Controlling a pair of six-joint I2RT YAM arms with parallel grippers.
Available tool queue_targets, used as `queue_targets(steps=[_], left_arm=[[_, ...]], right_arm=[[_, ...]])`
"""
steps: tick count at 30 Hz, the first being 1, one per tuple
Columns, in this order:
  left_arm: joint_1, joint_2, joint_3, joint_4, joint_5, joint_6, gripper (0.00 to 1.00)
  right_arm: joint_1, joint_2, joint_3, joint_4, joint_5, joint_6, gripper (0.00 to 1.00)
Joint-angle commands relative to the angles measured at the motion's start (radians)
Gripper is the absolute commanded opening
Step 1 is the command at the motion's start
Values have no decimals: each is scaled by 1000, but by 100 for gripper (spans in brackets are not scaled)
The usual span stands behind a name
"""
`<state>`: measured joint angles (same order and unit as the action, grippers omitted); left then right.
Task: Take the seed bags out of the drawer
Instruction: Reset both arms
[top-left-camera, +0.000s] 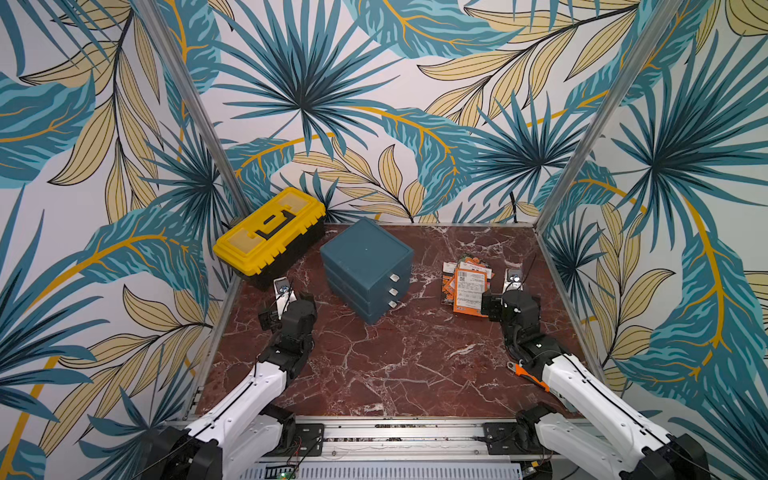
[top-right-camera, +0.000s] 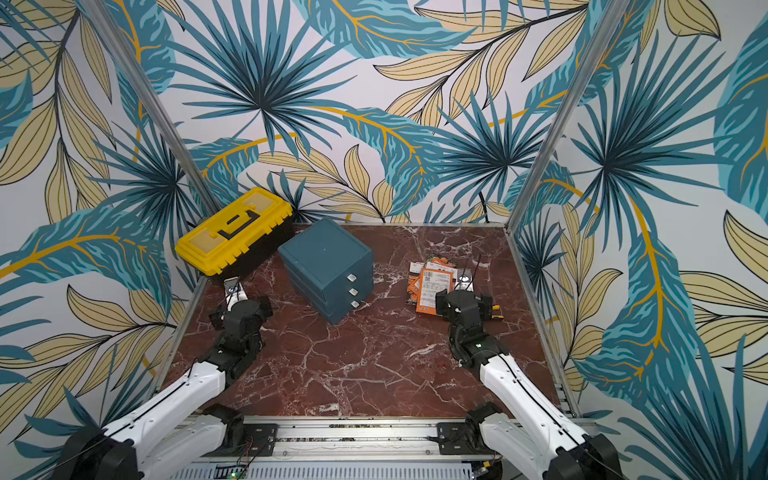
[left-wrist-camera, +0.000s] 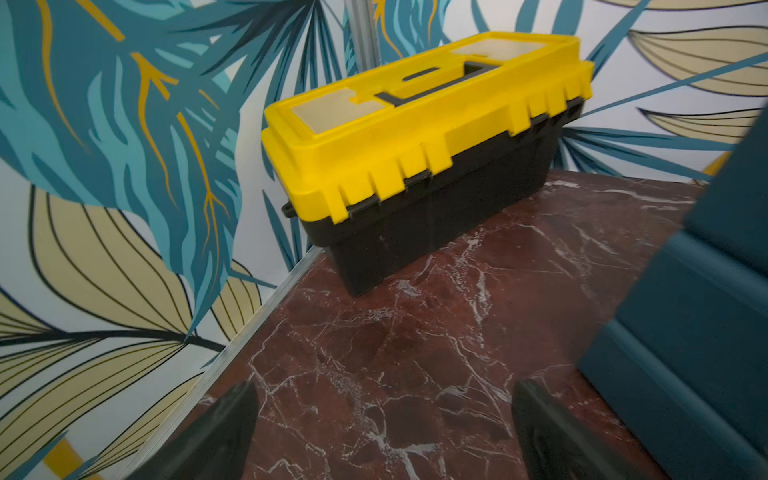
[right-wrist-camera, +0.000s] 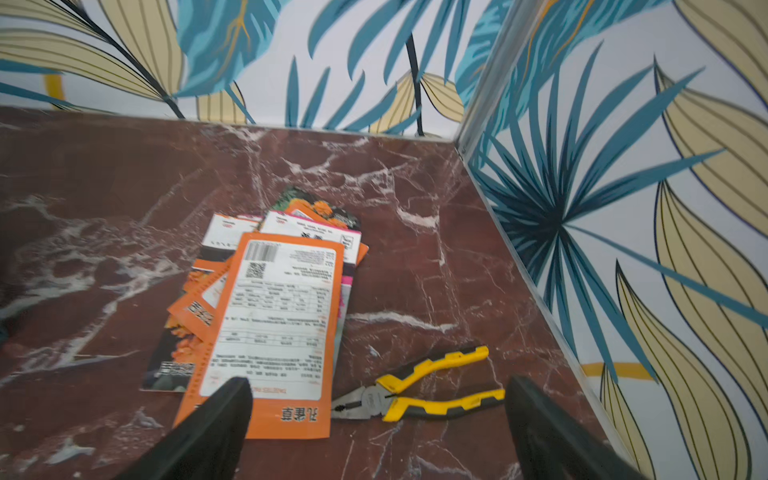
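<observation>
Several seed bags (top-left-camera: 467, 286) (top-right-camera: 432, 286) lie in a loose pile on the marble table, right of the drawer unit. The top bag (right-wrist-camera: 270, 316) shows its orange-and-white printed back. The teal drawer unit (top-left-camera: 368, 270) (top-right-camera: 328, 266) has three drawers, all pushed in. My right gripper (right-wrist-camera: 379, 386) (top-left-camera: 511, 300) hovers open well above the table at the right side of the pile, holding nothing. One of its fingers (right-wrist-camera: 216, 424) overlaps the top bag's near corner. My left gripper (left-wrist-camera: 384, 390) (top-left-camera: 286, 307) is open and empty over bare table, left of the unit's side (left-wrist-camera: 706, 311).
A yellow-and-black toolbox (top-left-camera: 270, 228) (left-wrist-camera: 428, 137) stands shut in the back left corner. Yellow-handled pliers (right-wrist-camera: 415, 395) lie beside the pile, between the right fingers. An orange-handled item (top-left-camera: 528, 374) lies by the right arm. Patterned walls close three sides.
</observation>
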<state>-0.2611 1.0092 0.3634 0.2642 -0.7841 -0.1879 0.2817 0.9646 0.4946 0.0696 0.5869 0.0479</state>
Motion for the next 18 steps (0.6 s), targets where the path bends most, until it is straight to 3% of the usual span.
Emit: queue_targets(steps=[1,7,10,14,16,18], left_arm=[[53,72,-63,302,51,41,100],[151,298,-116,674,246,84,100],[167,360,-98,731,311,151,100],[235,474,-135,920,367,107,100],[247,466,-126,880,416,105,100],[250,452,-101,803,467,114,100]], right_arm=[[-59,58,-95,314,-53,12,99],[-105,317,-135,654,-111,-61,99],[-117,384,-125,728,-147,-68,100],[-137,509,-123,864,-188,-81,100],[-159,494,-77,730,-220,-46,99],[-179,515,-53,715,-257,-42,100]])
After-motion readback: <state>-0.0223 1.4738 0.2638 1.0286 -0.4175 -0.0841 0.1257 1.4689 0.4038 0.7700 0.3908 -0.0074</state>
